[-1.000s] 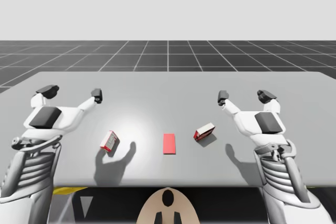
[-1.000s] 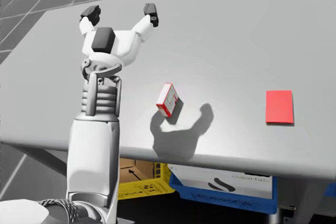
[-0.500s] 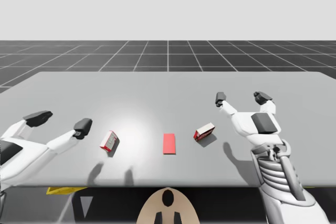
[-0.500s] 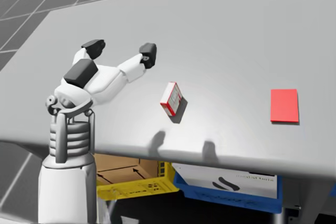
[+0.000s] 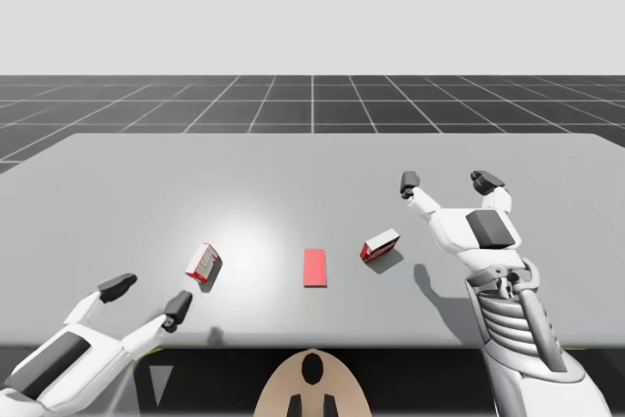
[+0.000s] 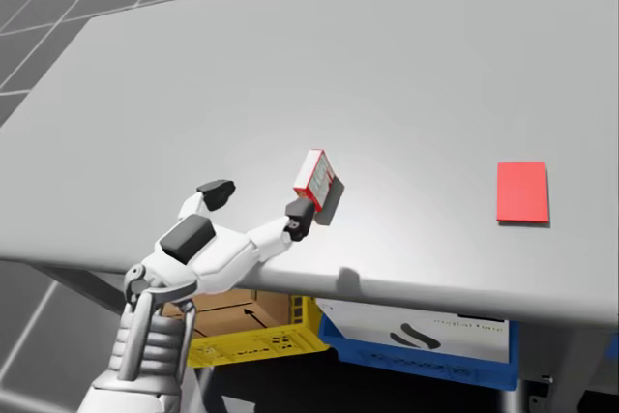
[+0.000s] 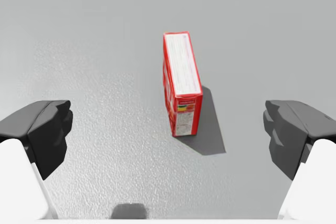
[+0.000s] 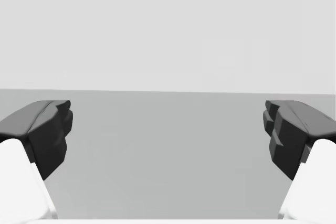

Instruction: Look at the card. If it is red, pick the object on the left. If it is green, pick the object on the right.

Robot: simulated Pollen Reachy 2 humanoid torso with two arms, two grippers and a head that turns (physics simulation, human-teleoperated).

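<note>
Small red-and-white cardboard box [image 5: 203,263]: left of the flat red rectangular card [image 5: 314,267], near the front edge of the grey tabletop [image 5: 312,163], apart from everything else. Stands on a long narrow side with the white-panelled narrow face up. Runs lengthwise away from the gripper in the left wrist view. Counts as the target, given a red card and its place on the left.

Handling, as a judgement: probably light, stiff and thin-walled. Likely to dent under a hard squeeze, and to tip or skid if nudged from one side only. Smooth printed faces, so perhaps a little slippery. Best taken across the two broad red faces, about mid-length and low enough not to topple.

Left gripper [image 5: 148,297]: spread wide, empty, touching nothing. Sits low over the tabletop's front edge, lined up on the box but not yet around it.

Second red-and-white cardboard box [image 5: 380,244]: just right of the card, untouched.

Right gripper [image 5: 447,182]: likewise spread wide and empty, raised beyond that box and to its right.
</note>
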